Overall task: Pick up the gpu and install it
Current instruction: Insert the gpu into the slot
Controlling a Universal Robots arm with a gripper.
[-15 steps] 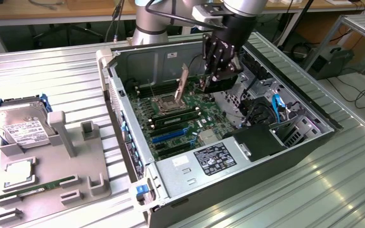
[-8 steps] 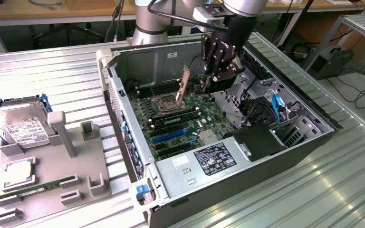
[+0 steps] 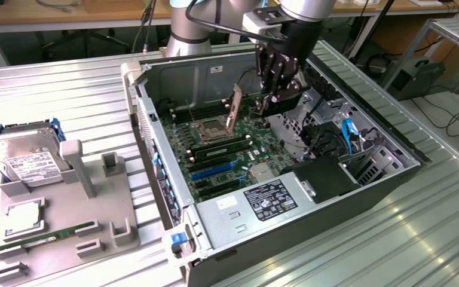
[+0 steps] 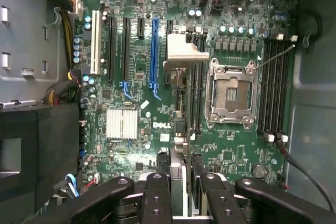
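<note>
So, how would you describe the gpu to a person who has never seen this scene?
Find the open computer case. Above its green motherboard, the arm's black pincer is shut on the gpu, a thin black card held on edge. Unlike the parts seated in the board, it hangs in the air and has a metal bracket at one end.

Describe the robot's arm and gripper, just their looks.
The arm is built of silver-grey tubes and rounded joints, with a pale boxy module at the wrist. The gripper is black, and its fingers are jointed metal links with round pivot bolts.
</note>
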